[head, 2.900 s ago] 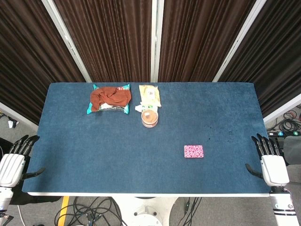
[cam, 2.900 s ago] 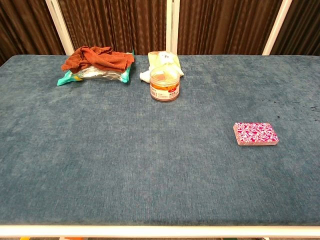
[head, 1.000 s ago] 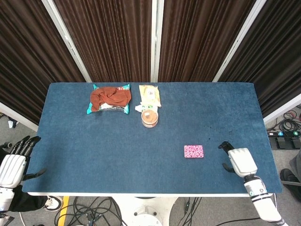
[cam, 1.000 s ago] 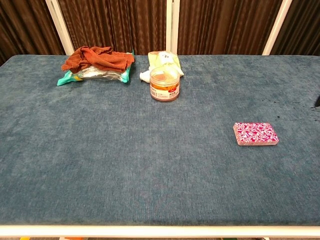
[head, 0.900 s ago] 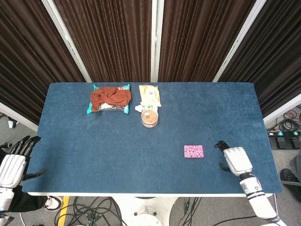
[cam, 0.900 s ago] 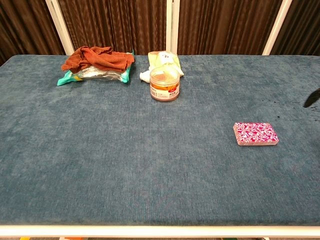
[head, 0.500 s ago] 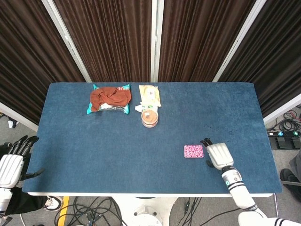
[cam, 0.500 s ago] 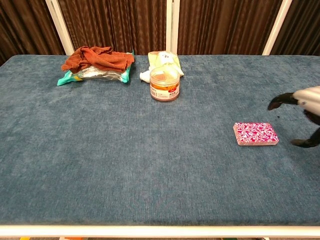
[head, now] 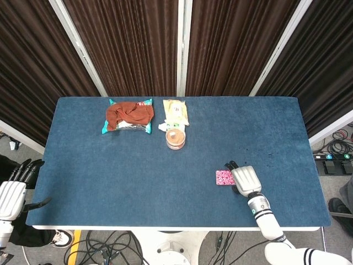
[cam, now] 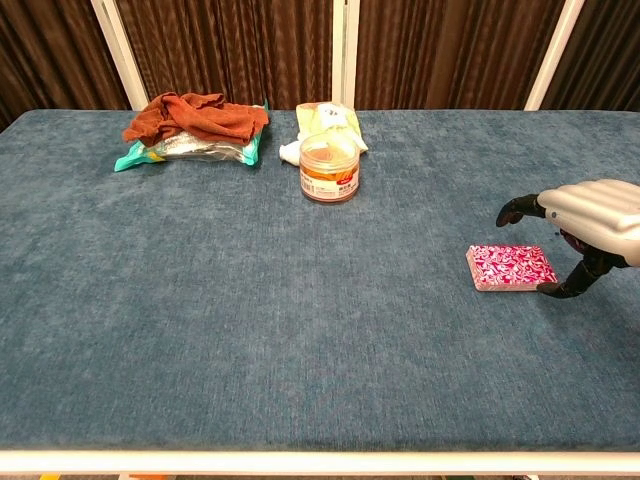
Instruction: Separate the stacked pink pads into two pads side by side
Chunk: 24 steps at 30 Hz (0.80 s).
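Observation:
The stacked pink pads [head: 223, 177] [cam: 510, 267] lie flat on the blue table [head: 121, 171], right of centre near the front. My right hand [head: 245, 179] [cam: 592, 212] hovers over their right end, palm down and fingers apart, holding nothing. In the chest view its thumb tip comes down close to the stack's right edge; I cannot tell whether it touches. My left hand [head: 13, 194] hangs off the table's left front corner, fingers spread and empty; the chest view does not show it.
At the back of the table a brown cloth [head: 129, 114] [cam: 195, 115] lies on a teal packet. A yellow packet [head: 176, 111] and a round lidded jar [head: 175, 138] [cam: 330, 168] stand beside it. Dark curtains hang behind.
My right hand has travelled from beyond the table's right edge leftward across the table to the pink pads. The pads and my left hand have stayed put.

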Each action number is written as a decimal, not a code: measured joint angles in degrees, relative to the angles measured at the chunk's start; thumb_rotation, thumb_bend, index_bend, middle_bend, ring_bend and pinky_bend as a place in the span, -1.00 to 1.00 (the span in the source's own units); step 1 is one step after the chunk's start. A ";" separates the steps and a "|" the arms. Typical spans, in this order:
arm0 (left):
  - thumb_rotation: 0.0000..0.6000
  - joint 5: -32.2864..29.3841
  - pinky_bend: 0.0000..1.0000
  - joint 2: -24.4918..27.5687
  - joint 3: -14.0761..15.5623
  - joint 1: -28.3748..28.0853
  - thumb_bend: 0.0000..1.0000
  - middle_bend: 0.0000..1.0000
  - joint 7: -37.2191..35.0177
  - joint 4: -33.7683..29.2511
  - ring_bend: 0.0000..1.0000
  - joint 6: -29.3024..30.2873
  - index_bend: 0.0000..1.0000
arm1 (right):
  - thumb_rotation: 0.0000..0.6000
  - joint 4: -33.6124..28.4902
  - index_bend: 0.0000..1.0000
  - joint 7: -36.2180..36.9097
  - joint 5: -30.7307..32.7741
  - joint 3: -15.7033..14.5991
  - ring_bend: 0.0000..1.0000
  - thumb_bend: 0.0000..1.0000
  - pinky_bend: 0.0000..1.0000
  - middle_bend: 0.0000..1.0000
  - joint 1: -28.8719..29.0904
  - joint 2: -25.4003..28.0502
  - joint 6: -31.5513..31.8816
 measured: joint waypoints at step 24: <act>1.00 -0.35 -0.75 0.09 -0.17 0.06 -0.97 -0.80 -0.47 0.34 -1.00 -0.20 -0.77 | 1.00 2.12 -0.58 0.32 3.42 -1.16 0.63 -0.65 0.80 -0.53 2.70 -2.83 -0.33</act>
